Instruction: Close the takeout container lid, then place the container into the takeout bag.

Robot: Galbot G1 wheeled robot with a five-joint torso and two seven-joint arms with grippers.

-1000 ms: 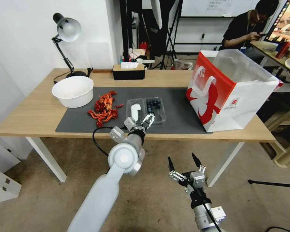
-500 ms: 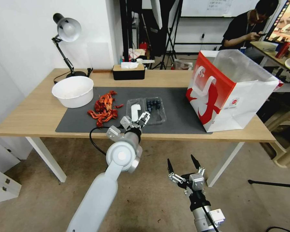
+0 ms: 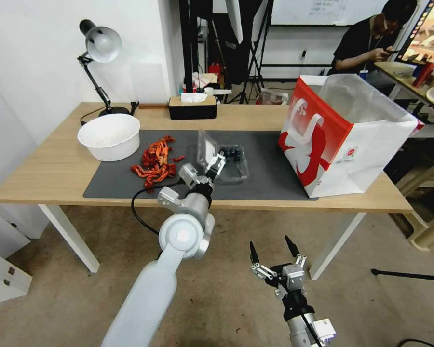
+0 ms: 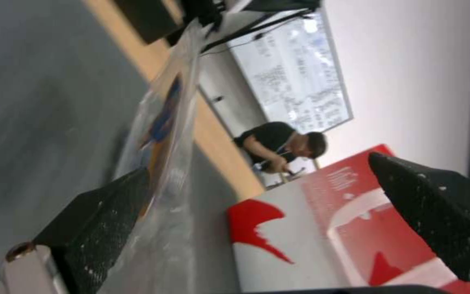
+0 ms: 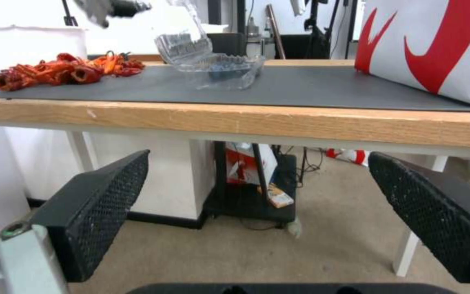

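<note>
while the lid (image 3: 206,145) is standing tilted up off the grey mat (image 3: 111,180), the left gripper (image 3: 212,167) is working at its edge with jaws spread, one finger (image 4: 99,228) lying against the clear plastic. the takeout container (image 3: 231,164) is sitting mid-mat between the red dried peppers (image 3: 154,161) and the takeout bag (image 3: 342,140), well apart from the bag. the right gripper (image 3: 271,248) is hanging below the table edge, jaws spread and empty. the thin clamshell probably weighs little, flexes easily and slides on the mat, so pushing near the lid's free rim and later gripping the stiffer rim, not the walls, seems wisest.
</note>
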